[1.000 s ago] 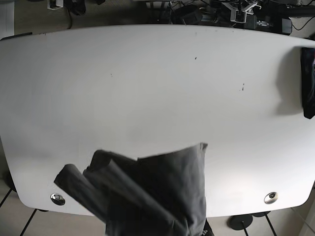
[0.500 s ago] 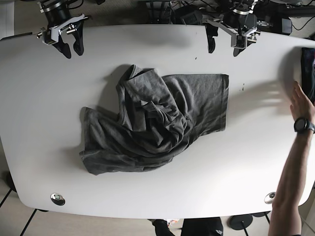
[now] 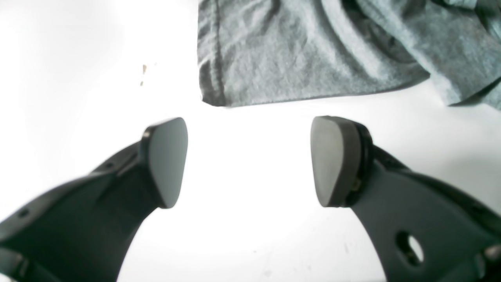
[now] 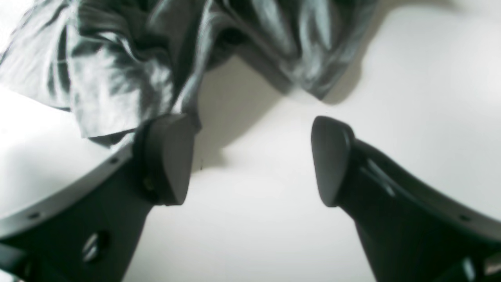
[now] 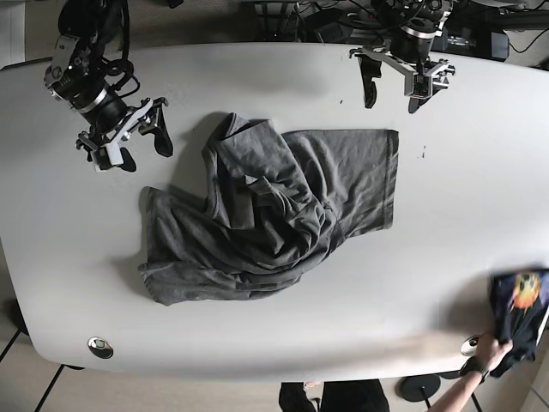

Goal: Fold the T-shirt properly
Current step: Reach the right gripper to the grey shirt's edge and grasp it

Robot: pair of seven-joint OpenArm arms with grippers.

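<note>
We count one T-shirt [image 5: 266, 219], grey, lying crumpled near the middle of the white desk [image 5: 257, 77]. It is not folded: the fabric is bunched in overlapping ridges, with one flatter panel reaching toward the base view's right and a wider hem spread toward the lower left.

We count two arms, each with one pincer. The left pincer [image 5: 393, 84] hangs above the far edge of the desk at the base view's upper right, just beyond the shirt's flat panel and apart from it. In the left wrist view its two pads [image 3: 167, 160] stand spread wide with bare desk between them; a straight hemmed corner of the shirt [image 3: 297, 51] lies just ahead of the pads. The pincer is released and holds nothing.

The right pincer [image 5: 133, 148] sits at the base view's upper left, beside the shirt's raised bunched corner. In the right wrist view its two pads [image 4: 168, 156] are likewise spread apart, with desk surface showing in the gap. Rumpled cloth [image 4: 117, 78] lies ahead, close to one pad; we cannot tell whether it touches. This pincer is also released and empty.

At the base view's lower right we note one human hand [image 5: 491, 352] gripping one dark garment [image 5: 519, 313] with an orange print, at the desk's edge. Two round metal fittings are set in the near edge of the desk, one [image 5: 100, 347] at the lower left.
</note>
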